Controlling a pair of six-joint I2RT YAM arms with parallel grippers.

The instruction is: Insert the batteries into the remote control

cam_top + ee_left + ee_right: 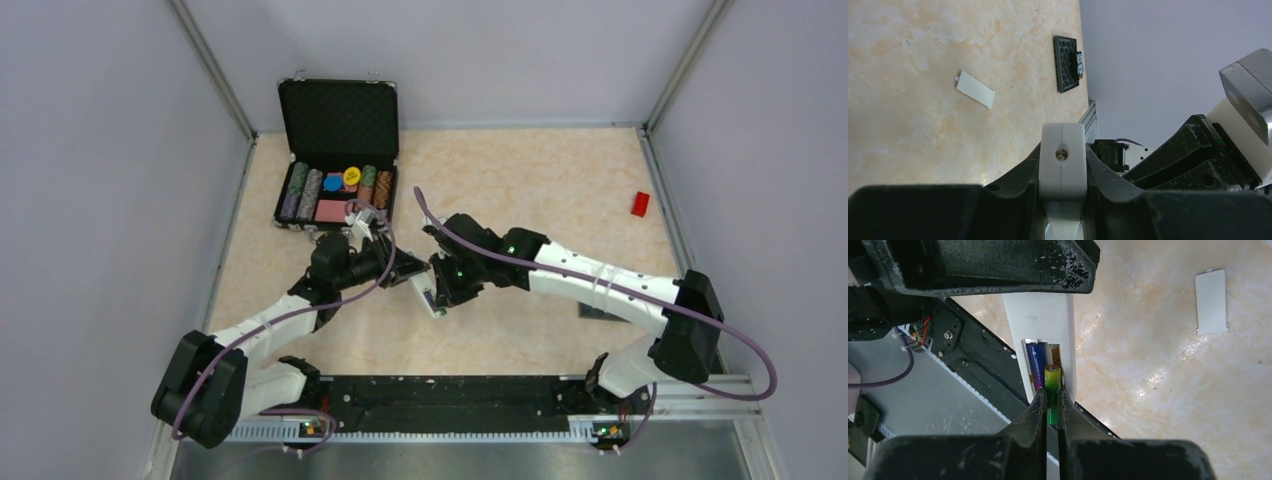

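Note:
My left gripper (392,268) is shut on one end of the white remote control (1063,170), holding it above the table. The remote (1040,325) lies with its battery recess facing the right wrist camera. The dark purple battery (1036,369) lies in the recess. My right gripper (1052,392) is shut on the green battery (1052,380), whose far end is in the recess beside the purple one, tilted up. In the top view the right gripper (443,283) meets the remote (428,294) at mid-table.
The flat white cover plate (1211,301) lies loose on the table, and it also shows in the left wrist view (975,89). An open poker-chip case (335,160) stands at the back left. A small red block (640,204) lies far right. A black pad (603,312) is near the right arm.

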